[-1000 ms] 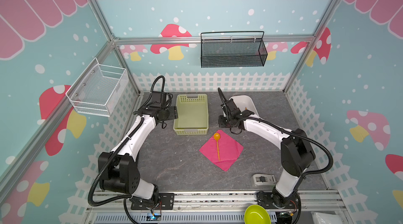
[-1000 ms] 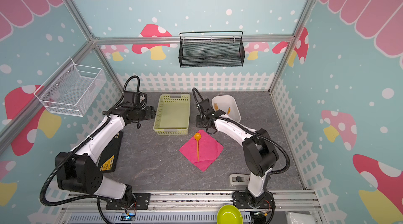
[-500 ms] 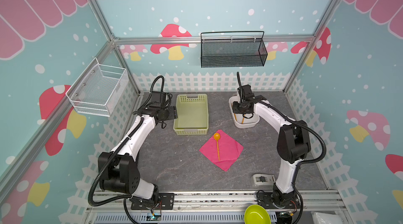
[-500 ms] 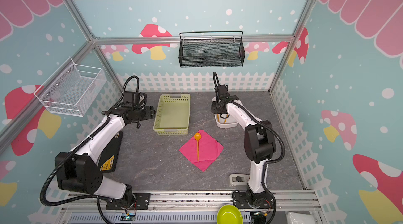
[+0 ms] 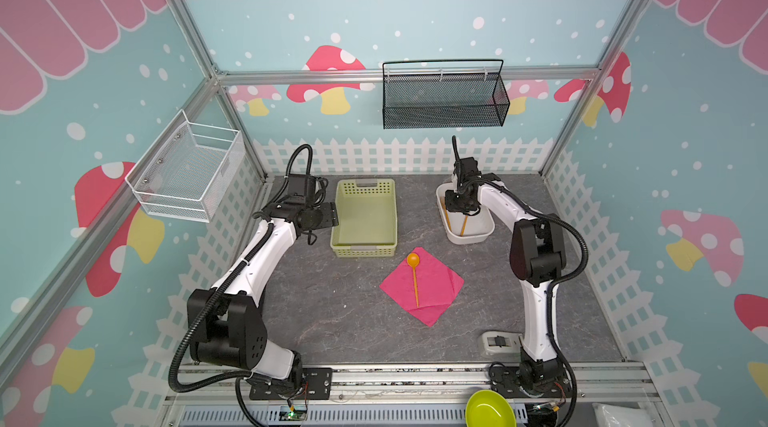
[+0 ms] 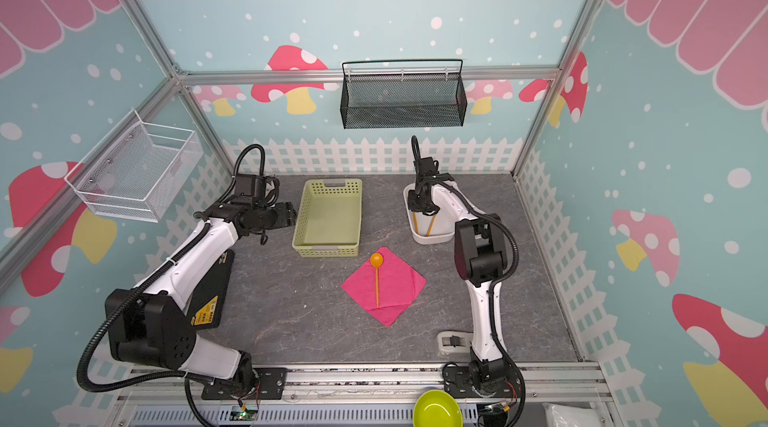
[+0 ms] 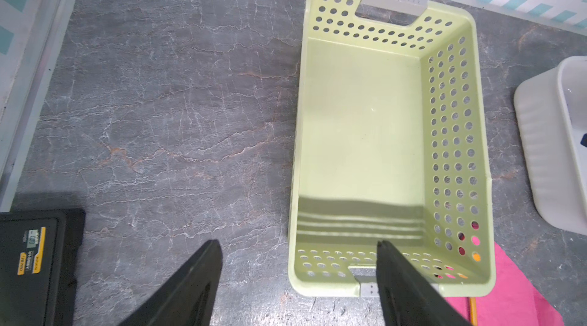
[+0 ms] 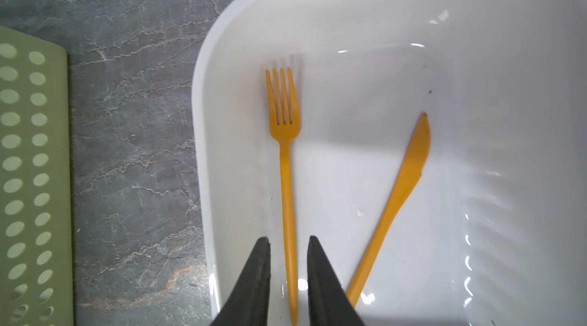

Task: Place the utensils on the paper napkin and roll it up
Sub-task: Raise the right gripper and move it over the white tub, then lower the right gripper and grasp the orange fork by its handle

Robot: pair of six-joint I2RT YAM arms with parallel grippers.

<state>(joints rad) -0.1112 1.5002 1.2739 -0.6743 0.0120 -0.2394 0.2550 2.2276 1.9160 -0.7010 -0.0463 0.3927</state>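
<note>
Since the earlier frame the right gripper (image 5: 457, 209) has swung from beside the basket (image 5: 365, 253) to a station over the white tub (image 5: 471, 240); the left arm has not shifted. In the right wrist view we see the right jaws narrowly apart, astride the handle of the fork (image 8: 286, 181), with a gap on either side and no grip. The knife (image 8: 401, 194) lies slanted beside the fork, both on the tub floor. In both top views the spoon (image 5: 414, 283) lies on the napkin (image 5: 438, 283), with its bowl toward the basket. The left gripper (image 7: 298, 242) hangs wide open and empty at the basket's left wall, above the table (image 7: 158, 102).
</note>
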